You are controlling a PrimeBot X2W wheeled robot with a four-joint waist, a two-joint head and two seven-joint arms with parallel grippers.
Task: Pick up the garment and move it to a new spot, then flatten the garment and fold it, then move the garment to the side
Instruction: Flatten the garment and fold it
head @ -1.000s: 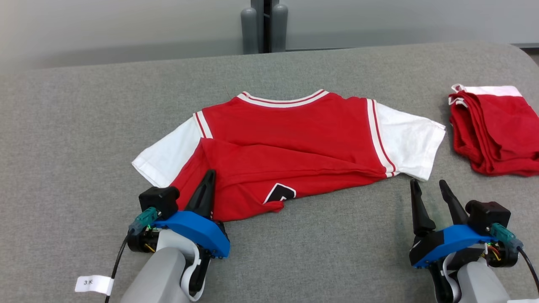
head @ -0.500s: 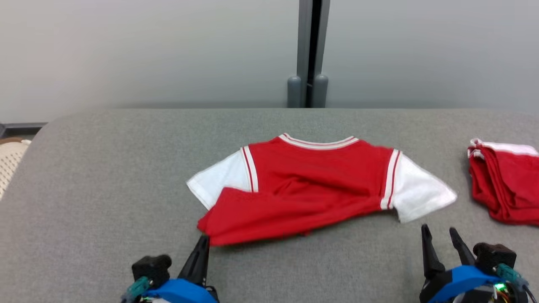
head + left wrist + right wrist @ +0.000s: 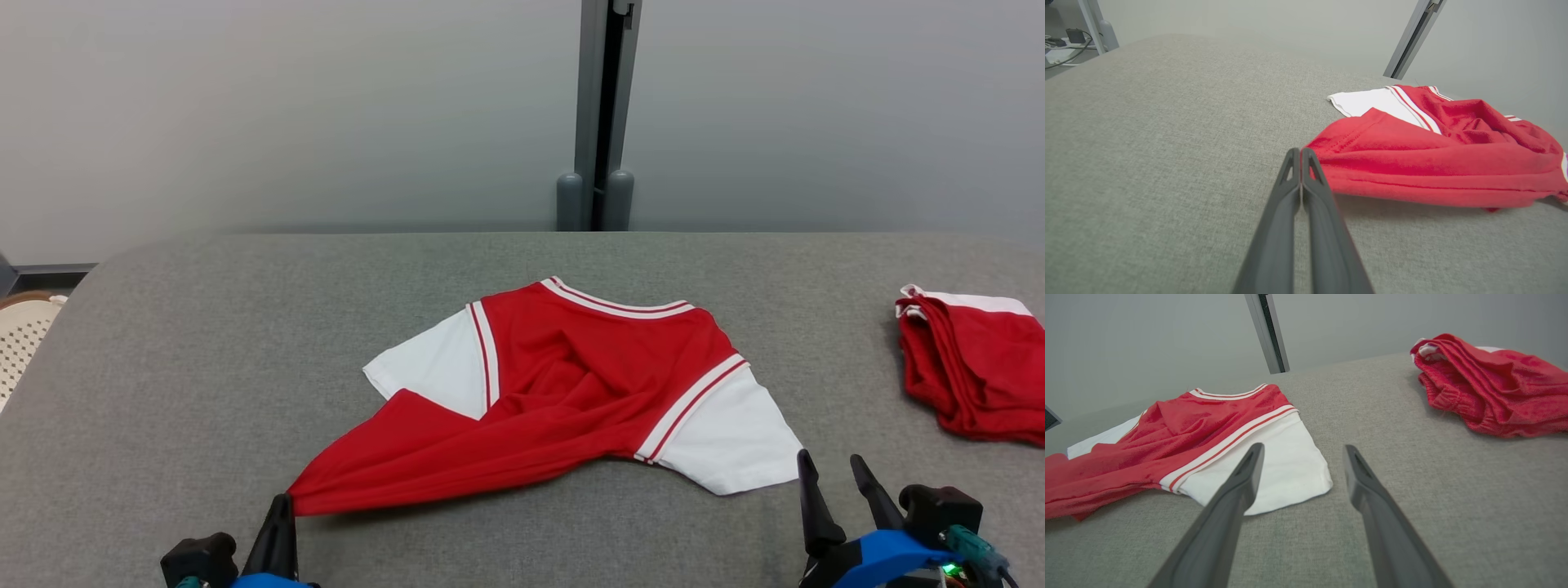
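Currently left gripper [image 3: 282, 500] is clamped tight on the red hem corner of the garment [image 3: 571, 384], centred on the table [image 3: 204, 343], stretched toward 7 o'clock. At its 5 o'clock, right gripper [image 3: 829, 459] is spread wide, empty.

Left gripper [image 3: 282, 500] at 7 o'clock, fingers pressed together, pinching garment [image 3: 571, 384] corner. Right gripper [image 3: 830, 459] at 5 o'clock, fingers spread, empty.

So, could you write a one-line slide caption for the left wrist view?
Left gripper, jaws shut on the hem corner of a red-and-white jersey shirt, over a grey fabric-covered surface.
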